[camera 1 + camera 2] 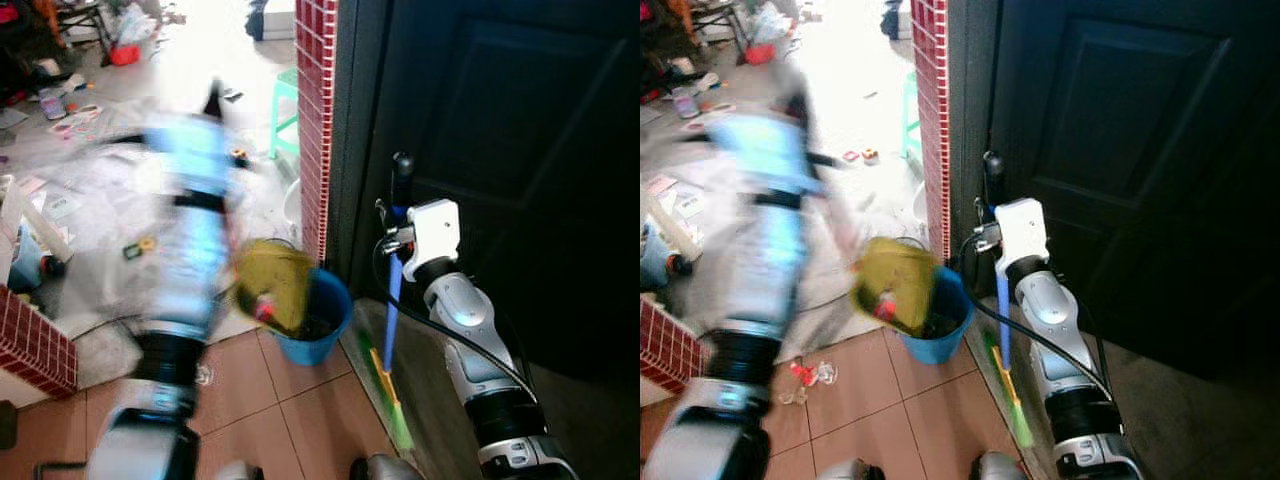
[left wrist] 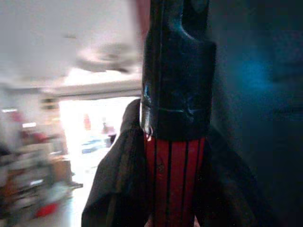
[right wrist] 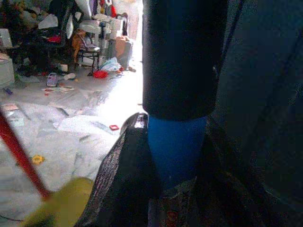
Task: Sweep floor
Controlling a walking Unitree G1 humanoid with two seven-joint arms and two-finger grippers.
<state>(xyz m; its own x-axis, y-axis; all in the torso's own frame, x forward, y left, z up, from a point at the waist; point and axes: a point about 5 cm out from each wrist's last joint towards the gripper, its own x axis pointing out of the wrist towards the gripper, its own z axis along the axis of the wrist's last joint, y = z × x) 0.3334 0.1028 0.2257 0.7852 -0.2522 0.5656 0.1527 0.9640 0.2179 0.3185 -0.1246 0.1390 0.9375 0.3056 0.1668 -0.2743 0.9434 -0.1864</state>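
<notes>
Landmark: blue bucket, standing on the tan floor tiles at the foot of the red-tiled pillar.

Nearest, to the right of the bucket: right gripper clamping the blue handle of the broom, fingers closed around the shaft below its black cap. Broom standing nearly upright beside the bucket, green and yellow bristles resting on the floor along the dark door.

To the left of the bucket: left arm blurring with motion. Left gripper gripping a red, black-striped handle under a black cap, fingers closed on it. Yellow dustpan tilting over the bucket's rim, a small red item lying at its lower edge.

Left of the bucket, on the tiles: small scraps of red and clear litter.

Beyond the bucket: green stool standing behind the pillar; scattered paper and toys lying across the grey floor farther off.
</notes>
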